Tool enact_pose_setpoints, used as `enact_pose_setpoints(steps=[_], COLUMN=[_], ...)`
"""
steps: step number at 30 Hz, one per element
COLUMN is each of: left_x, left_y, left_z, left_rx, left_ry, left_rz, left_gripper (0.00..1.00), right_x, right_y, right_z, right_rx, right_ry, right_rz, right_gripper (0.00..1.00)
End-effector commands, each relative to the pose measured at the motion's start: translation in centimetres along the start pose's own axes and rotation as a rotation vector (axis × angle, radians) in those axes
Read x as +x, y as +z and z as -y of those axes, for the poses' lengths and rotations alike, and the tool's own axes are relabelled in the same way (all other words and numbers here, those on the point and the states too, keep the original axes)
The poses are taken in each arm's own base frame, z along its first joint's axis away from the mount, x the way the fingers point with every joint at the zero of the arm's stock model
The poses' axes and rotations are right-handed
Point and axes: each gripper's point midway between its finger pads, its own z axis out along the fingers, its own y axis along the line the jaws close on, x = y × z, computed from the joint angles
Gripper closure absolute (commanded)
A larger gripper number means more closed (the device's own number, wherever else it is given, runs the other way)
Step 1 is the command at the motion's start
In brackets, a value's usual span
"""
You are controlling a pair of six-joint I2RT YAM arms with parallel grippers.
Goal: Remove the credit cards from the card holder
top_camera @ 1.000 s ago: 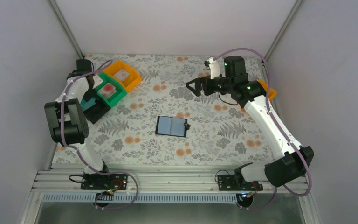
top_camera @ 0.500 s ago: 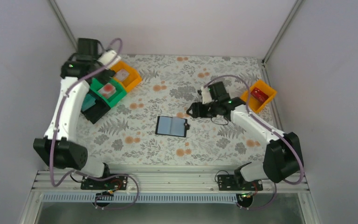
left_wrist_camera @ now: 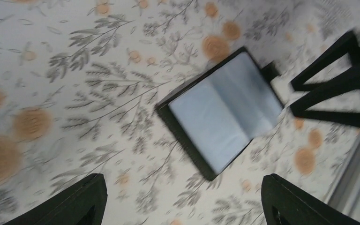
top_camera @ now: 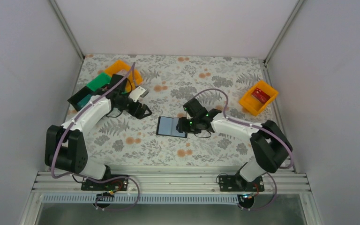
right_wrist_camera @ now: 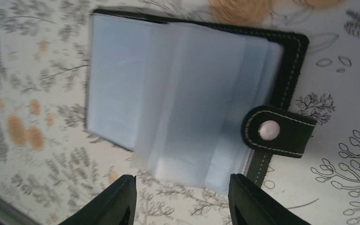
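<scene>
Right gripper (jaws apart, nothing between them) hangs over the card holder, which lies open, grey-blue side up, mid-counter. Its closing tab points toward the right edge. The pocket contents are blurred and cannot be told. Left gripper, likewise spread, hovers near its left side. A red card lies in the orange bin by the right edge.

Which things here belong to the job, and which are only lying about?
Job: wallet, red card, teal card.
Lying about: green bin, left orange bin.
</scene>
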Motion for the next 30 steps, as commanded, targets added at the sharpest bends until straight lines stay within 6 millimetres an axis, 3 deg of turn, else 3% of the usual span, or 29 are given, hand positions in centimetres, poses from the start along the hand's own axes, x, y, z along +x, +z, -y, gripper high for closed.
enact_pose_setpoints(steps=[1, 7, 11, 14, 20, 30], left_x=[-1.6, 2.3, 3.8, 4.9, 6.5, 6.5], left_y=[2.2, 5.8, 7.5, 8.9, 10.7, 11.9], left_z=[1.6, 1.3, 1.1, 0.9, 0.8, 1.3], left_rx=[0.188, 0.233, 0.262, 0.28, 0.317, 0.39], left_ry=[-0.195, -0.371, -0.453, -0.501, -0.553, -0.56], left_rz=[0.099, 0.041, 0.003, -0.046, -0.106, -0.133], left_gripper=[0.17, 0.1, 0.07, 0.07, 0.09, 0.23], right_x=[-0.5, -1.2, -1.2, -1.4, -2.0, -3.1], right_y=[1.9, 3.3, 4.4, 4.8, 5.0, 4.7], right_z=[0.5, 1.4, 2.8, 2.8, -0.1, -6.8], right_rx=[0.019, 0.072, 0.113, 0.104, -0.018, -0.298], right_ry=[0.103, 0.118, 0.135, 0.11, 0.013, -0.137], right_rz=[0.043, 0.055, 0.046, 0.038, 0.01, -0.012], right_gripper=[0.48, 0.47, 0.48, 0.49, 0.54, 0.63])
